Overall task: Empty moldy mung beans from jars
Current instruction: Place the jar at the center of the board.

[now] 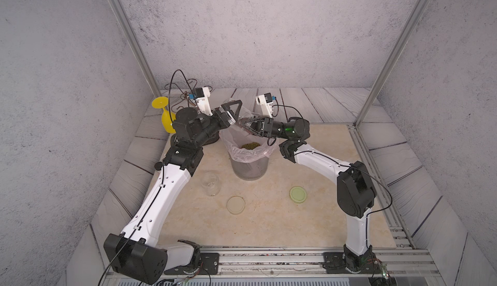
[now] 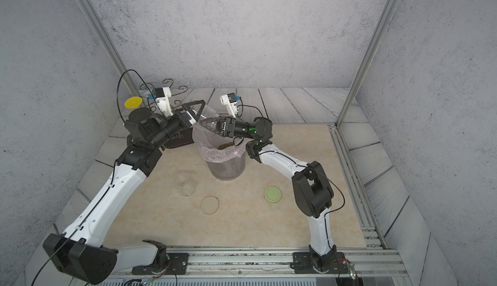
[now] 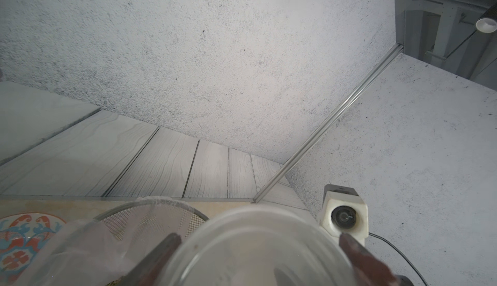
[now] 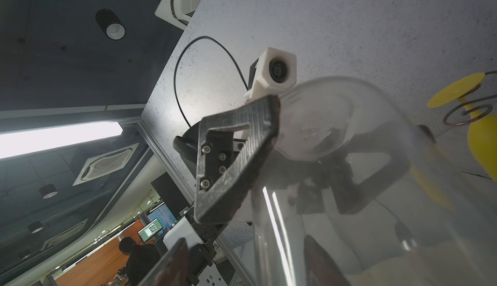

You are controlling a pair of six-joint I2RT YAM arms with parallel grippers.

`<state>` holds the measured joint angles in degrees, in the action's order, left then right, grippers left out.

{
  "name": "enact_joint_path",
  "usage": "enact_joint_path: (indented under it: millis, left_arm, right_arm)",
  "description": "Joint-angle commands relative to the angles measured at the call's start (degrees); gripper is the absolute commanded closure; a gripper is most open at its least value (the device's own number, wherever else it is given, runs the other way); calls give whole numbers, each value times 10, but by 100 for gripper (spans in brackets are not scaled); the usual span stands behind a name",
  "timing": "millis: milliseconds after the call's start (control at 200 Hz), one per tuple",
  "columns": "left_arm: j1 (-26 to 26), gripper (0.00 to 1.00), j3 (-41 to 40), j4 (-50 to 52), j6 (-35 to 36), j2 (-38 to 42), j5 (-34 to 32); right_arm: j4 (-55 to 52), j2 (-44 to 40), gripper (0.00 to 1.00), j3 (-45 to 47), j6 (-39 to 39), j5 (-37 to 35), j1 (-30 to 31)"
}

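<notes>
My left gripper (image 1: pixel 236 113) is shut on a clear glass jar (image 1: pixel 240 113), held tipped over the bin (image 1: pixel 250 167); in the left wrist view its fingers (image 3: pixel 166 247) press both sides of the jar (image 3: pixel 263 244), which looks empty. My right gripper (image 1: pixel 243 126) is at that jar's end, jaws apart. In the right wrist view one finger (image 4: pixel 174 260) is outside the glass and the other shows through the jar (image 4: pixel 349 136). Mung beans (image 1: pixel 250 145) lie in the bin's liner. A second empty jar (image 1: pixel 211 183) stands on the table, with a beige lid (image 1: pixel 235 204) and a pale green lid (image 1: pixel 298 194) nearby.
The grey bin with clear liner (image 2: pixel 225 169) stands mid-table. A yellow goblet (image 1: pixel 165 115) and a wire stand (image 2: pixel 172 91) are at the back left, next to a dark case (image 2: pixel 180 140). A patterned plate (image 3: pixel 18 244) shows in the left wrist view.
</notes>
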<state>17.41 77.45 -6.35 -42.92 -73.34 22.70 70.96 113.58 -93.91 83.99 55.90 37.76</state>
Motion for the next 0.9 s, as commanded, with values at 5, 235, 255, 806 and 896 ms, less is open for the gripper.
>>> enact_joint_path:
  millis: [5,235,255,806,896]
  left_arm:
    - [0,51,-8,-45,-6,15,12]
    - [-1,51,-23,-65,-16,15,13]
    - [-1,51,-24,-66,-16,15,13]
    - [-3,17,-22,-9,20,35,-3]
    - [-4,7,-21,6,27,43,-7]
  right_arm:
    - [66,6,45,-20,15,-23,0]
    - [77,7,97,-11,17,-39,0]
    - [78,8,99,-12,18,-40,0]
    - [32,4,100,-9,-1,-25,-2]
    - [20,0,100,-2,-13,-30,-2]
